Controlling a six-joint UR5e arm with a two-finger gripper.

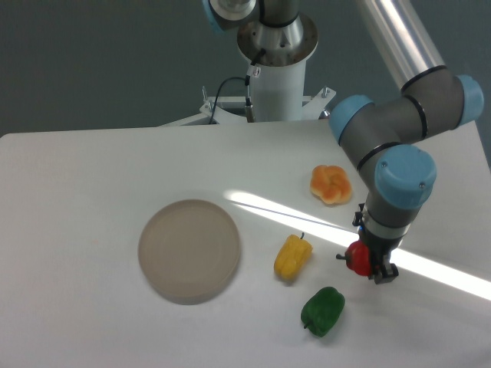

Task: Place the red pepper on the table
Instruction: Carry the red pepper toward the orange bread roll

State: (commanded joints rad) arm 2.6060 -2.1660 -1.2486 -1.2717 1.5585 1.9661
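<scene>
White table point(92, 176) under a bright diagonal light streak point(322, 224)

Gripper point(367, 262) down, clamped, wrist vertical
</scene>
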